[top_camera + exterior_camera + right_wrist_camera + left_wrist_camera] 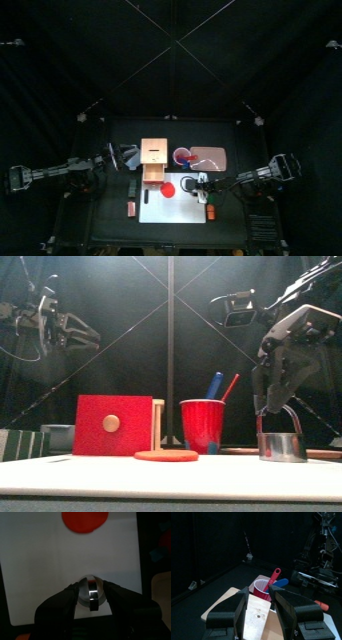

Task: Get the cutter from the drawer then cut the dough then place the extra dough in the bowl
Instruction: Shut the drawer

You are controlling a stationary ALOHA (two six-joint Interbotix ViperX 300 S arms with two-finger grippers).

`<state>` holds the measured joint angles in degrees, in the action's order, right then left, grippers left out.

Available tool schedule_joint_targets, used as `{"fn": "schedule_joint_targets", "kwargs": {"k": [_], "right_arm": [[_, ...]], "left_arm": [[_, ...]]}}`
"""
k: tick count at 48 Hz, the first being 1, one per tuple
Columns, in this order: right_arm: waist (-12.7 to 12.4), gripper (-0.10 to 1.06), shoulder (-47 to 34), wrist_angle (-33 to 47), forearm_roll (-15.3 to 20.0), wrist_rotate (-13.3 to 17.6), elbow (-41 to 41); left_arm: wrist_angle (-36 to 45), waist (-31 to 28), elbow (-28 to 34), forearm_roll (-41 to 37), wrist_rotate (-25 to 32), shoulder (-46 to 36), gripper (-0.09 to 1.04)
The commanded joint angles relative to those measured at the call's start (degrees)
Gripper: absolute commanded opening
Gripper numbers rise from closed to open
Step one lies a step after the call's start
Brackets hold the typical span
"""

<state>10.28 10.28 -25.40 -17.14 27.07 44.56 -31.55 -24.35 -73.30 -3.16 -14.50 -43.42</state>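
Cutter (281, 446) stands right of dough (166, 455), your right pincer (278, 404) closed on its handle to carry it over; left pincer (260, 594) open, empty.

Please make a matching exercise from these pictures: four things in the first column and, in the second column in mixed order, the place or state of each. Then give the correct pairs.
Things
1. dough
2. cutter
3. red cup
4. wooden box

Places or states
A. holds a blue toy knife and a red toy knife
B. lies flat on the white board
C. has a red drawer front with a round knob
D. is held by its wire handle in the right gripper

Pairs: 1-B, 2-D, 3-A, 4-C
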Motion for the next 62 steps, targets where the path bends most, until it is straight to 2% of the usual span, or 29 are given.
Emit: {"fn": "schedule_joint_targets", "kwargs": {"k": [1, 8, 14, 18, 26, 29, 38, 44, 49, 54, 59, 62], "right_arm": [[0.3, 0.8, 1.0, -1.6, -1.0, 0.0, -4.0], [0.0, 0.8, 0.3, -2.9, -4.7, -0.2, -8.4], [-0.3, 0.78, -2.5, -2.7, -5.1, -0.4, -13.1], [-0.1, 0.73, -5.1, -2.9, -5.0, -1.0, -15.8], [0.2, 0.51, -10.5, -2.9, -5.3, -1.1, -19.7], [0.2, 0.41, -12.2, -2.8, -5.0, -0.9, -20.7], [0.0, 0.13, -15.8, 1.1, -2.5, -0.8, -23.6], [-0.3, 0.06, -17.0, 6.6, -1.6, -0.6, -24.0], [-0.4, 0.06, -18.1, 9.9, -1.2, -0.7, -24.1], [-0.5, 0.06, -19.2, 12.3, -1.0, -0.4, -24.3], [-0.5, 0.06, -20.4, 13.2, -0.1, -0.5, -25.0], [-0.7, 0.06, -21.0, 13.4, 0.2, -0.5, -25.8]], "left_arm": [[1.1, -1.1, 1.6, 0.9, -0.1, 0.4, 0.77], [4.7, -5.1, 4.6, 4.9, 0.2, 2.6, 0.77], [12.0, -9.5, 9.8, 6.8, -0.1, 6.2, 0.74], [17.8, -11.0, 14.2, 7.6, 0.1, 9.8, 0.67], [23.0, -11.5, 23.4, 2.2, 0.4, 16.2, 0.44], [26.0, -11.6, 26.8, -0.1, 0.4, 18.3, 0.39], [37.1, -11.1, 36.3, -4.0, 0.8, 25.1, 0.37], [41.4, -11.2, 40.7, -7.7, 1.5, 28.4, 0.37], [45.8, -11.3, 44.6, -11.2, 3.9, 31.5, 0.37], [51.9, -11.6, 49.0, -12.5, 8.8, 35.0, 0.37], [56.9, -12.7, 53.3, -9.5, 15.5, 39.1, 0.37], [59.6, -13.4, 56.3, -5.3, 21.4, 42.3, 0.37]]}}
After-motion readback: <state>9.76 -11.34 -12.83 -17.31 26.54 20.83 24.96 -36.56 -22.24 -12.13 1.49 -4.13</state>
